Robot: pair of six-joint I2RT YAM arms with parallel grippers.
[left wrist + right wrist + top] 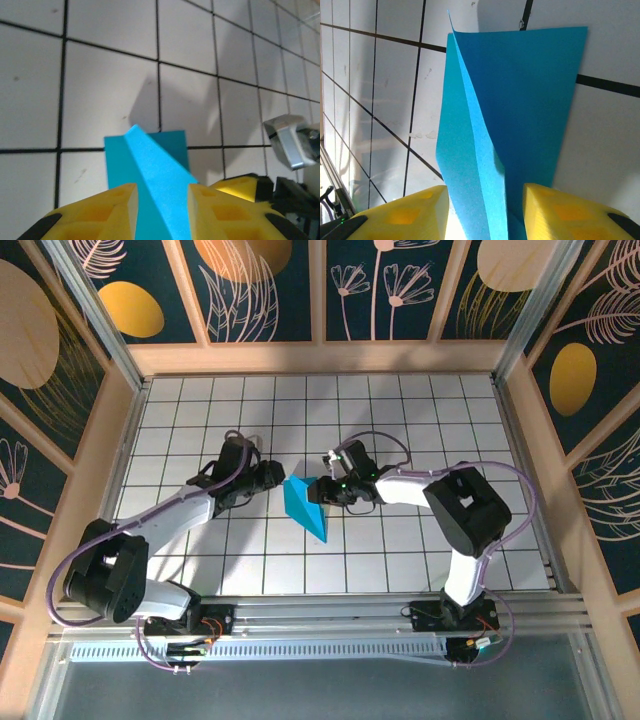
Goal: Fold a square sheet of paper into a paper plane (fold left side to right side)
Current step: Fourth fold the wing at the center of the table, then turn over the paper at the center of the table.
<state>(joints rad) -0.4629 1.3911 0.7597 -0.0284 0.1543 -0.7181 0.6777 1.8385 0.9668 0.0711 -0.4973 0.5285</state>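
Left fingers point(95, 212) stand apart at the lower frame edge, with the cyan square sheet of paper point(150, 165) running between them. Right fingers point(565, 212) likewise gape around its raised crease. Part-folded, it sits centre-frame on the tabletop point(400, 550).

creased cyan paper point(306, 506), between left jaws and right jaws, tiled table point(400, 560)

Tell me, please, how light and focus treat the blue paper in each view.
Top external: the paper sharp, soft shadows on the table. Left wrist: grey shadows fall beyond it. Right wrist: left flap bright, right flap shaded.
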